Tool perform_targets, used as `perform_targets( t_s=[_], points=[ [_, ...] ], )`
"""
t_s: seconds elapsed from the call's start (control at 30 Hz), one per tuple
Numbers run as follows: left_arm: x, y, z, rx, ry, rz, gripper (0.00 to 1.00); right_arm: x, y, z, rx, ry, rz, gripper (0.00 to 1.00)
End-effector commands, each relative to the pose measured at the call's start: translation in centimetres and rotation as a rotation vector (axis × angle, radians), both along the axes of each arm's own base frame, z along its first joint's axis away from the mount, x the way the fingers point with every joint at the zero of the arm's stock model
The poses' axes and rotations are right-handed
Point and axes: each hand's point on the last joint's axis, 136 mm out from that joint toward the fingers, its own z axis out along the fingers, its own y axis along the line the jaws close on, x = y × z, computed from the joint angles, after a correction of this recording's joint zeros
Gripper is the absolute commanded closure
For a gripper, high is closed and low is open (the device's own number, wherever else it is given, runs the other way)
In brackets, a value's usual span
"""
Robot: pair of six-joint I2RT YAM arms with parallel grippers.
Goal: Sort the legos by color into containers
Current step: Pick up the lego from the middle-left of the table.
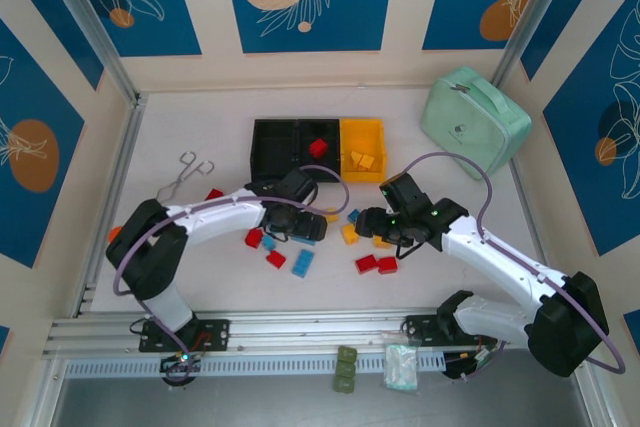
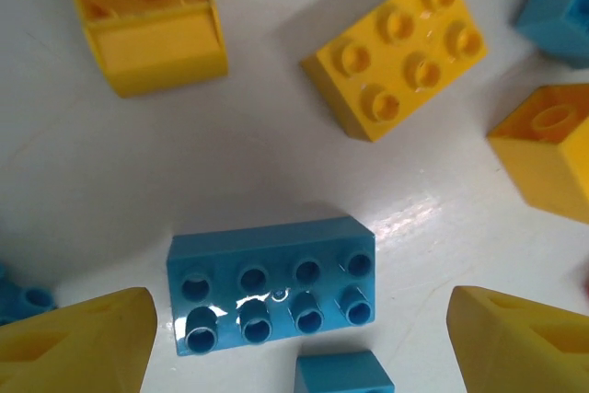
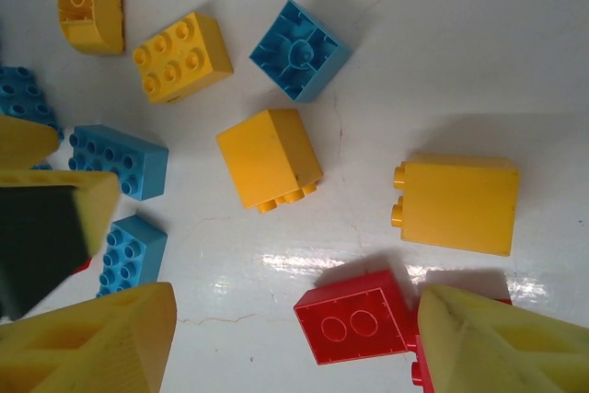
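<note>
Clutter first: your loose legos [image 1: 302, 263] lay bunched mid-table between both arms, on the near side of the containers [image 1: 275, 145]. The mint-green case [image 1: 475, 122] sat far right, the metal tongs [image 1: 185, 175] far left and the olive-green bricks [image 1: 346, 367] down on the front rail, all well apart from the pile. The middle black bin [image 1: 318, 129] had one red piece in it. The yellow bin [image 1: 362, 125] had yellow ones.

Crowding was your problem. You had both arms working nearly side by side. In the right wrist view, what looked like the left arm's finger [image 3: 46, 227] stuck in from the left edge, just beside the blue pieces.

On the left gripper [image 2: 299, 329] the jaws stood wide apart, clamped on nothing. The blue eight-stud brick [image 2: 271, 283] lay studs-up between the pads, close to the one on the view's left. I couldn't tell if they touched. A smaller blue brick [image 2: 343, 373] sat just beside its near edge. The yellow six-stud brick [image 2: 396, 52] and an upturned yellow curved brick [image 2: 152, 20] lay beyond, apart.

On the right gripper [image 3: 294, 338] the jaws were apart too, holding nothing. The red brick [image 3: 354, 315] lay between the pads, just beside the one on the view's right. A second red one sat partly hidden behind that pad. Two yellow bricks on their sides [image 3: 270, 158] [image 3: 460, 204] lay just beyond.
</note>
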Motion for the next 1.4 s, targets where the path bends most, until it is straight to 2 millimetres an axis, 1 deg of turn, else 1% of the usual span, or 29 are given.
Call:
perform_targets(
  t_s=[0.0, 0.17, 0.33, 0.43, 0.53, 0.6, 0.73, 0.83, 1.0, 1.17, 1.37],
  points=[
    [0.0, 0.2, -0.2, 0.083, -0.015, -0.034, 0.18, -0.6, 0.1, 0.1, 0.016, 0.012, 0.005, 0.29],
    [0.0, 0.3, -1.4, 0.126, -0.016, -0.038, 0.18, -0.6, 0.0, 0.0, 0.015, 0.011, 0.003, 0.30],
    [0.0, -0.2, -2.2, 0.150, -0.015, -0.049, 0.18, -0.5, -0.2, -0.1, 0.013, 0.010, -0.001, 0.30],
    [0.3, 0.0, -2.8, 0.181, -0.020, -0.042, 0.23, -0.5, -0.2, 0.1, 0.018, 0.006, -0.005, 0.30],
    [0.3, 0.1, -3.1, 0.187, -0.015, -0.040, 0.32, -0.6, -0.4, 0.0, 0.016, 0.004, -0.011, 0.30],
    [0.4, 0.0, -2.6, 0.179, -0.024, -0.036, 0.38, -0.7, -0.6, 0.0, 0.016, 0.003, -0.016, 0.30],
    [0.8, 0.1, -1.2, 0.163, -0.056, -0.024, 0.44, -0.8, -0.8, -0.1, 0.020, 0.004, -0.026, 0.30],
    [1.1, 0.4, 0.1, 0.155, -0.080, -0.016, 0.45, -0.8, -0.8, 0.0, 0.027, 0.003, -0.024, 0.31],
    [2.4, 1.7, 2.6, 0.129, -0.135, 0.024, 0.46, -0.6, -0.1, 0.4, 0.058, -0.011, -0.005, 0.31],
    [4.0, 3.5, 4.5, 0.107, -0.164, 0.079, 0.46, -0.3, 1.4, 1.2, 0.109, -0.042, 0.040, 0.31],
    [6.4, 5.7, 6.3, 0.085, -0.195, 0.150, 0.46, 0.1, 4.4, 2.9, 0.172, -0.102, 0.139, 0.31]
  ],
)
